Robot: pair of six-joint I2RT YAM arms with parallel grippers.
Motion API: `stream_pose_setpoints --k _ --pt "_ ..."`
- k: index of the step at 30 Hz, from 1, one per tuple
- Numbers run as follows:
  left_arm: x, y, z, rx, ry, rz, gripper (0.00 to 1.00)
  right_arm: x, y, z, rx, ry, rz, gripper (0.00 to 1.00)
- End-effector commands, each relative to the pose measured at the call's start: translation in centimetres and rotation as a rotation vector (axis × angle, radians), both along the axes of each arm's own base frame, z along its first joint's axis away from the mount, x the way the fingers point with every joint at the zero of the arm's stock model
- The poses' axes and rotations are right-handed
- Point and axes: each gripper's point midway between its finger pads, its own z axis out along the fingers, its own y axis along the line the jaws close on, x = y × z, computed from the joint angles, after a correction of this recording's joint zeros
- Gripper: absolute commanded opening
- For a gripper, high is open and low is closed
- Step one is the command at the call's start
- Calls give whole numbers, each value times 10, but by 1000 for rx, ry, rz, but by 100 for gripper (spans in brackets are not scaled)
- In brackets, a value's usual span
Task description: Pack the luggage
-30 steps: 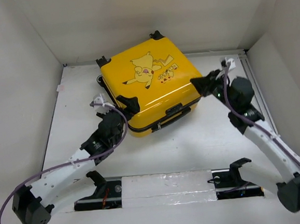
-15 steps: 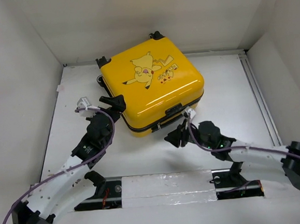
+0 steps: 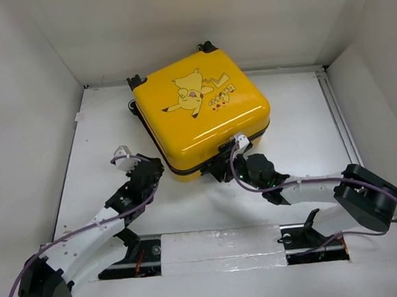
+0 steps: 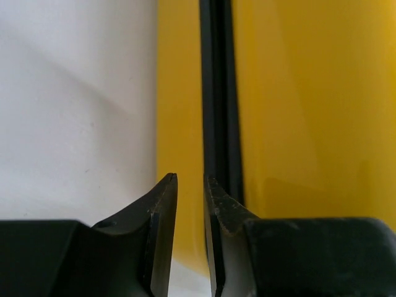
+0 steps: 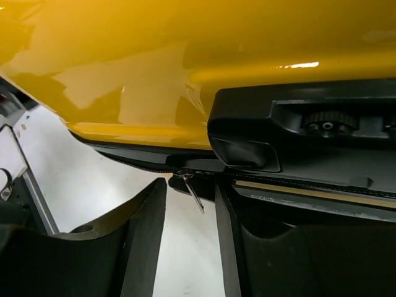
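Note:
The luggage [image 3: 202,107], a yellow hard-shell suitcase with a Pikachu print, lies flat and closed on the white table. My left gripper [image 3: 156,167] is at its near left corner. In the left wrist view this gripper [image 4: 190,179] has its fingers almost together with a thin gap, nothing between them, facing the black zipper seam [image 4: 216,93]. My right gripper [image 3: 218,171] is at the front edge by the black lock block [image 5: 309,133]. Its fingers [image 5: 190,184] stand partly open, and the small metal zipper pull [image 5: 193,192] hangs between them untouched.
Black caster wheels [image 3: 135,80] stick out at the suitcase's far side. White walls close in the table [image 3: 307,126] on the left, back and right. A taped rail [image 3: 220,246] with the arm bases runs along the near edge.
My right arm swung from the suitcase's right side to its front edge and its jaws opened partway. My left gripper drew back to the near left corner and closed almost fully.

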Motion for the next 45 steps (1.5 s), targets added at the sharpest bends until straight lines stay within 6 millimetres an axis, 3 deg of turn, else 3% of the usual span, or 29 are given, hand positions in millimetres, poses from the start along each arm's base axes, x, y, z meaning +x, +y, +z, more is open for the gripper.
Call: stream_pose_setpoints --k 1,5,8,10,11,15,19,20,21,24,28,34,35,38,39,41,42,43,44,45 --pt "2 -20 -18 -35 32 -76 19 13 11 34 88 -88 -28 43" --pt "8 -37 -32 -25 64 -129 19 11 22 28 100 -82 6 35" --pt "17 -47 -36 -29 61 -151 17 12 30 31 127 -100 24 23" --pt "22 -51 -34 -28 50 -155 15 14 35 31 127 -100 35 4" --pt "22 -56 -34 -32 50 -181 14 15 37 37 137 -107 35 0" --pt "27 -69 -29 -52 22 -229 11 2 33 31 112 -89 34 0" --pt "22 -92 -19 -55 -8 -286 10 -13 6 18 83 -35 6 0" --pt "21 -98 -19 -57 -3 -307 10 -17 2 32 111 -42 5 0" --pt "18 -108 -17 -60 -7 -333 10 -20 -6 16 52 -1 -8 0" --pt "7 -130 -12 -81 -11 -376 10 -29 -15 8 -12 24 11 0" --pt "3 -152 1 -111 -36 -415 10 -54 3 8 -37 54 123 0" --pt "3 -183 8 -140 -52 -504 10 -107 55 2 -58 68 288 0" --pt "0 -199 11 -126 -53 -547 10 -112 59 6 -52 60 295 0" --pt "-1 -201 6 -60 -16 -541 10 -110 55 8 -46 54 243 0" --pt "3 -193 11 -51 -31 -502 10 -107 51 7 -56 53 220 0" --pt "2 -177 14 -6 -41 -467 24 -100 37 6 -72 46 159 0" --pt "6 -164 24 4 -67 -443 34 -100 32 2 -86 50 148 0" --pt "7 -155 23 11 -60 -426 49 -99 28 4 -80 45 138 0" --pt "8 -143 19 34 -39 -401 78 -101 24 1 -90 49 137 0" --pt "9 -133 17 48 -30 -377 88 -101 22 7 -76 43 138 0"
